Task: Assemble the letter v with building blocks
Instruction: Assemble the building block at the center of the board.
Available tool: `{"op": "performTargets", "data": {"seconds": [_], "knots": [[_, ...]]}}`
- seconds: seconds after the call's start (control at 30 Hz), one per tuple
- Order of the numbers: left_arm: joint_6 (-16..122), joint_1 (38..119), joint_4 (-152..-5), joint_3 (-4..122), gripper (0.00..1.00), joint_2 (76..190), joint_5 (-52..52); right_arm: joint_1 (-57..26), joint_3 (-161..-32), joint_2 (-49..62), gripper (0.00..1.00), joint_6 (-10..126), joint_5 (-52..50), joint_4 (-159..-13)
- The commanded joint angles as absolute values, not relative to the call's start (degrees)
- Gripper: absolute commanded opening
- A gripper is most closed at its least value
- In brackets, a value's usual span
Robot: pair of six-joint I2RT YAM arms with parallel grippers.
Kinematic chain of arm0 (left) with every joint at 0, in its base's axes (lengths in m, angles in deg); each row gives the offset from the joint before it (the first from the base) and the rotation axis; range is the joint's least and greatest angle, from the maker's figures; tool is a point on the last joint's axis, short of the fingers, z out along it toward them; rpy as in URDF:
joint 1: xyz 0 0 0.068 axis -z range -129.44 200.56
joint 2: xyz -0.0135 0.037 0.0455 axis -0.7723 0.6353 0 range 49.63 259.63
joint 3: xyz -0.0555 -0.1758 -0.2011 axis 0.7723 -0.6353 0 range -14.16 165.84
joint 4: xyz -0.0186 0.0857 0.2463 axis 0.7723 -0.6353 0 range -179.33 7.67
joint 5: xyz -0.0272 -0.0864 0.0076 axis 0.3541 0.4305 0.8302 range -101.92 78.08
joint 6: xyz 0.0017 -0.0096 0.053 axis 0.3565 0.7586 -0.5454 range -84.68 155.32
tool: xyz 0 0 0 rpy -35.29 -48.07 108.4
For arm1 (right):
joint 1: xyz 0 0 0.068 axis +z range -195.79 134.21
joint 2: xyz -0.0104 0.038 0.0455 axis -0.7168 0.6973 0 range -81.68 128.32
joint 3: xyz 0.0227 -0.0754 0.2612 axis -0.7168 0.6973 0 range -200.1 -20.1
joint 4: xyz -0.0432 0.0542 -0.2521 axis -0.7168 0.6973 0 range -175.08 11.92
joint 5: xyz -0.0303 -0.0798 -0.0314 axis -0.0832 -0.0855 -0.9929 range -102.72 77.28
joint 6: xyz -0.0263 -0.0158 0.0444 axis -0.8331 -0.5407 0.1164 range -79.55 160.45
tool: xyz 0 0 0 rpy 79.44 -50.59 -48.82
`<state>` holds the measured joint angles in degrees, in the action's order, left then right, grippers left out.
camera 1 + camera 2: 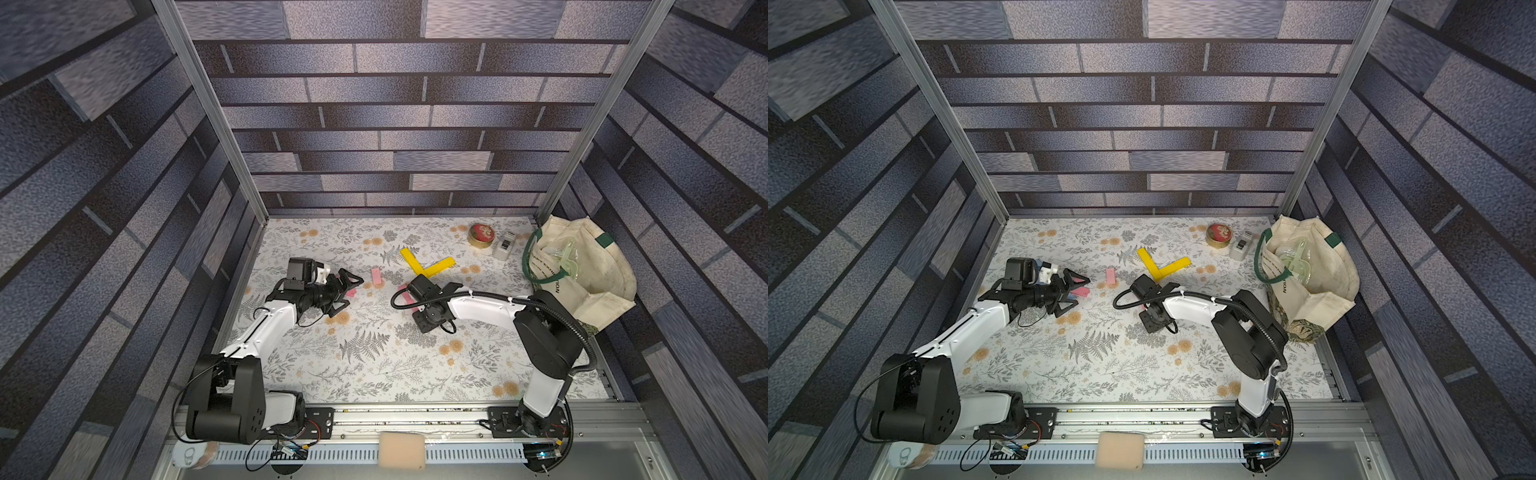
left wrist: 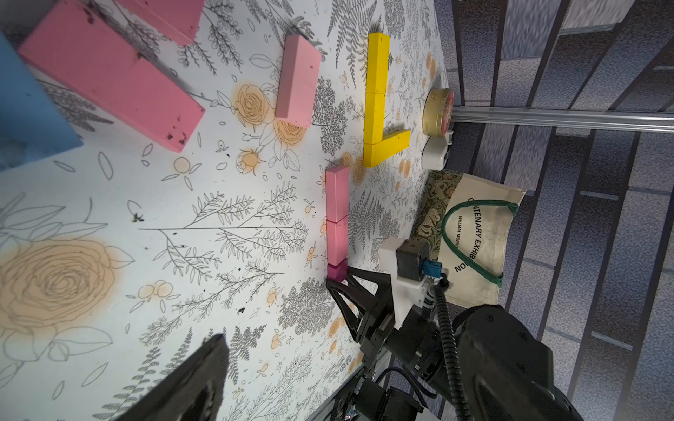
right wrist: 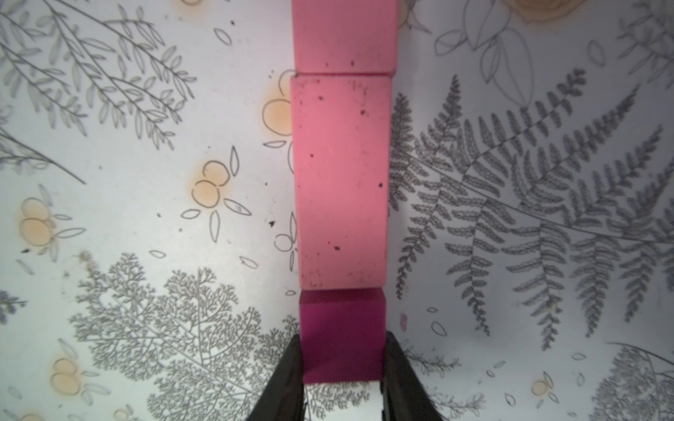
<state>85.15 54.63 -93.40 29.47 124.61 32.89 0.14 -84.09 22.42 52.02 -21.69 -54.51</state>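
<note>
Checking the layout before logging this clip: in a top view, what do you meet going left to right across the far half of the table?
left gripper → lone pink block → yellow blocks → red-and-gold tin → white-grey box → tote bag

Counter [image 1: 374, 374]: white, printed with grey ferns and pale orange roses. Yellow bricks [image 1: 412, 261], light pink bricks [image 3: 341, 182] with dark specks, light blue brick [image 2: 25, 109], magenta cube [image 3: 343, 335]: plain colours. Tin [image 1: 481, 236]: red lid, gold side. Bag [image 1: 598, 266]: cream with green handles. Walls [image 1: 415, 83]: grey-blue brick pattern. Left pincer [image 1: 352, 293] and right pincer [image 3: 343, 350]: black.
</note>
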Motion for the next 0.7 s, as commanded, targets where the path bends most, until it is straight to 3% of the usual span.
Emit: {"op": "performTargets", "data": {"seconds": [0.0,0.67], "knots": [[85.2,54.33,-93.23,29.12,1.0,125.04,33.52,-0.3,-84.34,24.74,0.25,52.36,-21.94,-53.34],[85.05,54.49,-93.62,29.26,1.0,125.21,33.58,-0.36,-84.26,25.29,0.29,52.33,-22.87,-53.42]]}}
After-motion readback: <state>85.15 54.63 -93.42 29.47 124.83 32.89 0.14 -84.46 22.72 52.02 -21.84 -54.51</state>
